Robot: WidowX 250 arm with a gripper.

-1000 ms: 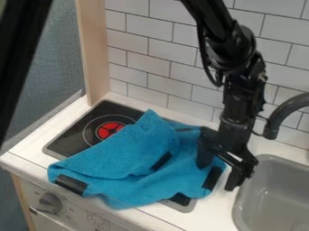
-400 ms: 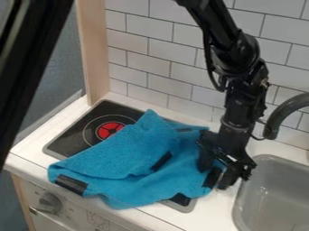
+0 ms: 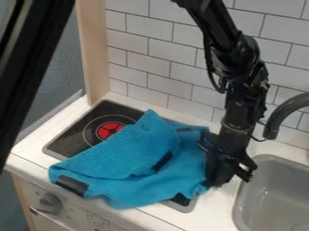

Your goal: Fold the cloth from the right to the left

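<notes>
The blue cloth (image 3: pixel 129 155) lies rumpled over the stove top, its left part doubled over and a peak pointing up at the back. Dark patches show along its left end, near its middle and at its back right. At the cloth's right edge, the gripper (image 3: pixel 212 180) points down with its fingers closed together on the fabric. The gripped bit of cloth is hidden behind the fingers.
A black stove plate (image 3: pixel 78 131) with a red burner mark lies under the cloth. Right of the gripper are a grey sink (image 3: pixel 278 194) and a curved grey faucet (image 3: pixel 283 115). A tiled wall stands behind, a wooden post (image 3: pixel 95 54) at the back left.
The gripper's fingers have come together at the cloth's right edge, taking hold of it. That edge has bunched and drawn slightly inward, and the dark patch there is now covered.
</notes>
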